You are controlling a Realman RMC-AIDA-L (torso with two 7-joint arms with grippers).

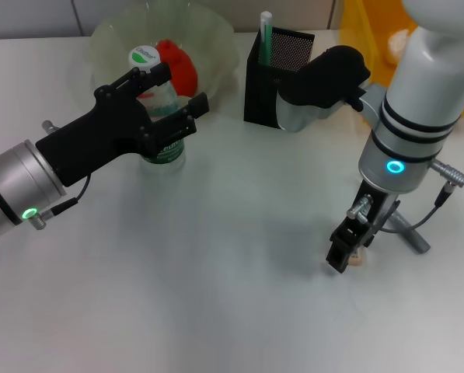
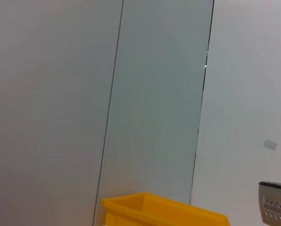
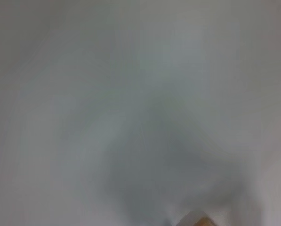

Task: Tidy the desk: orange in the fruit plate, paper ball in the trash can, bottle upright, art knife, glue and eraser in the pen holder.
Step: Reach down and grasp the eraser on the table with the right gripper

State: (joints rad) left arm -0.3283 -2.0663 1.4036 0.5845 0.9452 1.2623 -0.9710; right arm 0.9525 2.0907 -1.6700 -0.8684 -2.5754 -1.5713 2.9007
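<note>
Head view: I see a white desk point(image 1: 216, 311). My left pincer point(image 1: 169, 97) reaches in from the left and is open by a clear plastic bottle point(image 1: 163, 148) with a green label and a white-and-green cap point(image 1: 144, 56); the bottle stands upright on the desk, just in front of a translucent fruit plate point(image 1: 216, 39) that holds the orange point(image 1: 177, 62). To the right of the plate stands the black mesh pen holder point(image 1: 274, 78), with a green and white stick point(image 1: 266, 35) poking out of it. My right pincer point(image 1: 347, 252) points straight down near the right edge of the desk, its tips at a small tan object point(image 1: 360, 259), which I take to be the eraser. I cannot tell whether those tips are open or closed on it. A yellow bin point(image 1: 368, 39) sits at the far right.

Left wrist view: pale wall panels, the rim of the yellow bin point(image 2: 164, 212) and a patterned metallic object at the lower right edge; my own fingers do not show.

Right wrist view: blurred white desk point(image 3: 131, 94), with a tan corner of the eraser point(image 3: 201, 220) at the picture's edge.

I judge the bottle light, smooth and easily dented, so it is best held at mid-body. The eraser looks small, light and slightly soft; I would pinch it across its short sides, low against the desk
</note>
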